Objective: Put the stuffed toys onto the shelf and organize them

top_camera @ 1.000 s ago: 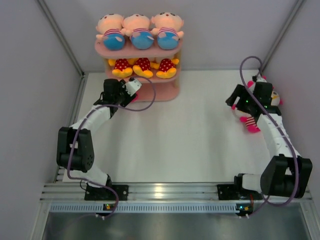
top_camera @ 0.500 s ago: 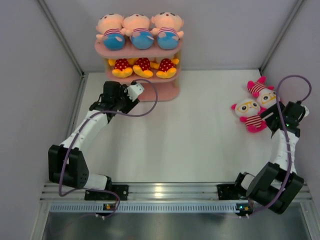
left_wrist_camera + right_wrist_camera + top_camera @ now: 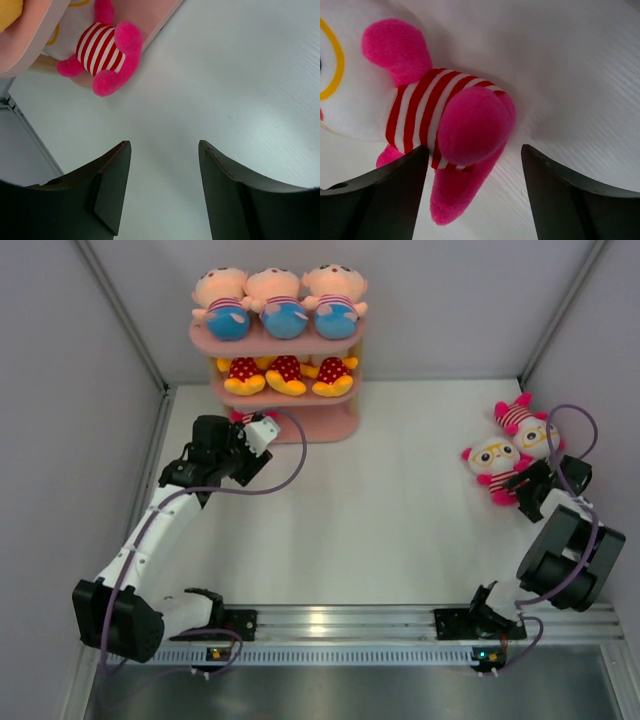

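The pink shelf [image 3: 340, 420] stands at the back left. Three peach-headed dolls [image 3: 284, 302] sit on its top board, and three yellow-orange toys [image 3: 286, 373] on the middle one. A pink-striped toy [image 3: 102, 47] sits on the bottom board [image 3: 152, 17], and it also shows in the top view [image 3: 240, 418]. My left gripper [image 3: 250, 440] is open and empty just in front of it [image 3: 162, 150]. Two more pink-striped toys [image 3: 492, 462] [image 3: 525, 420] lie at the right. My right gripper [image 3: 525, 485] is open, with the nearer toy's [image 3: 450, 120] pink leg between its fingers [image 3: 475, 150].
Grey walls close in the table [image 3: 380, 520] on the left, back and right. The right arm is folded close to the right wall. A metal rail [image 3: 340, 625] runs along the near edge by the arm bases.
My left gripper has drawn back from the shelf and up. My right arm has come down to the two toys, with its gripper now at the nearer toy's feet.
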`<control>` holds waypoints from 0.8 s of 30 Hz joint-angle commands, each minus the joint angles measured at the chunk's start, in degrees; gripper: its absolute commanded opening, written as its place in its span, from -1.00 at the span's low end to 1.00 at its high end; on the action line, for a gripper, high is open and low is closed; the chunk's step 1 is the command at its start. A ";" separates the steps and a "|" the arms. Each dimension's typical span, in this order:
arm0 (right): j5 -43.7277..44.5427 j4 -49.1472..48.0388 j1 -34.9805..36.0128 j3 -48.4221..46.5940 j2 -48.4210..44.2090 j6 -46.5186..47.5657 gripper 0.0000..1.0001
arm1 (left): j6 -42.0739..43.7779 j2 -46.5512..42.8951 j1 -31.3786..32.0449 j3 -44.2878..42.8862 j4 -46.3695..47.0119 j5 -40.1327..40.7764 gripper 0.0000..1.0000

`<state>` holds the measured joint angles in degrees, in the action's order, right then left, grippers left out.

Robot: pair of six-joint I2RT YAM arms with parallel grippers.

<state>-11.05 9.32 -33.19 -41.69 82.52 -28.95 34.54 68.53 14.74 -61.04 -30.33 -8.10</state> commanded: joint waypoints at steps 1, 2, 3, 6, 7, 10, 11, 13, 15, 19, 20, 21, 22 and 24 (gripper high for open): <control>-5.64 -8.44 0.22 -3.39 1.85 2.22 0.40 | -1.67 -2.61 0.37 0.92 -1.84 -0.95 0.25; -5.91 -8.09 0.84 -3.92 2.64 2.58 0.27 | -1.59 -3.05 0.29 1.01 -1.84 -1.04 0.25; -5.83 -8.00 1.37 -4.01 2.56 2.76 0.08 | -1.50 -3.05 0.37 1.09 -1.84 -1.04 0.24; -4.95 -8.79 3.74 -2.26 0.02 1.27 -0.68 | -1.50 -3.14 0.55 1.01 -1.84 -1.74 0.24; -6.17 -8.79 4.62 -1.73 -0.86 -0.56 -0.97 | -1.59 -3.14 0.72 1.01 -2.02 -2.09 0.24; -5.75 -7.31 8.90 -1.11 -5.08 -5.92 -1.00 | -1.67 -3.14 1.08 0.13 -3.15 -5.16 0.23; -4.61 -6.34 11.11 -1.28 -7.87 -7.42 -1.00 | -1.67 -2.79 1.25 -0.57 -3.59 -6.30 0.23; -2.32 -6.50 18.63 -0.50 -11.49 -14.51 -1.00 | -1.94 -2.44 1.95 -1.63 -5.00 -9.81 0.24; 2.68 -7.82 24.81 1.43 -17.72 -20.85 -1.00 | -2.29 -1.56 2.66 -3.91 -7.55 -12.54 0.25; 25.12 -10.36 47.79 3.63 -25.38 -36.93 -1.00 | -4.56 0.19 5.64 -8.30 -10.45 -19.49 0.39; 27.90 -10.64 51.87 3.29 -25.57 -38.53 -1.00 | -5.01 0.98 6.17 -9.70 -10.72 -21.24 0.43; 29.75 -10.64 55.13 2.76 -24.87 -40.12 -1.00 | -5.45 1.51 6.78 -10.33 -10.98 -21.69 0.44; 30.64 -10.99 60.30 2.06 -23.73 -42.31 -1.00 | -6.15 2.04 8.01 -10.94 -10.98 -22.04 0.45; 30.13 -13.44 63.93 -0.14 -19.34 -44.17 -1.00 | -6.24 3.62 9.51 -12.61 -10.89 -22.66 0.53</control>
<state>10.07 0.43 25.58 -39.38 58.98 -63.48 30.35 70.50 22.13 -70.30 -39.97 -25.58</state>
